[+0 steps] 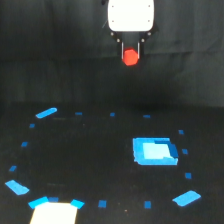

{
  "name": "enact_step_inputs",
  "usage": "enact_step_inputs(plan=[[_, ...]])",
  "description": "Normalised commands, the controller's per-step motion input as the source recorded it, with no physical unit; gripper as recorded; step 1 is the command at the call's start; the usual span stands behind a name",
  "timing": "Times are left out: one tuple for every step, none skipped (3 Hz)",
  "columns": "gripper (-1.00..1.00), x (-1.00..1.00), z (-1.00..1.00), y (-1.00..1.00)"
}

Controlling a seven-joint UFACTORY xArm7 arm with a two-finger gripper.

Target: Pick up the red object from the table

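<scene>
The red object [131, 56] is a small red-orange rounded block held between the thin fingers of my gripper [131, 54], high above the table [100, 160]. The gripper's white body [131, 15] sits at the top centre of the exterior view, and its jaws are shut on the block's sides. The block hangs clear of the black table surface, with nothing under it.
A bright blue square patch [154, 151] lies on the table at the exterior view's right. Small blue tape marks form a rough ring, with larger blue strips at the left [46, 113] and lower right [186, 198]. A white patch [54, 213] sits at the bottom edge.
</scene>
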Motion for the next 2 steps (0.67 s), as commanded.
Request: enact_step_inputs(plan=[[-1.00,-0.44,0.21,0.01],[-0.99,-0.43,-0.12,-0.02]])
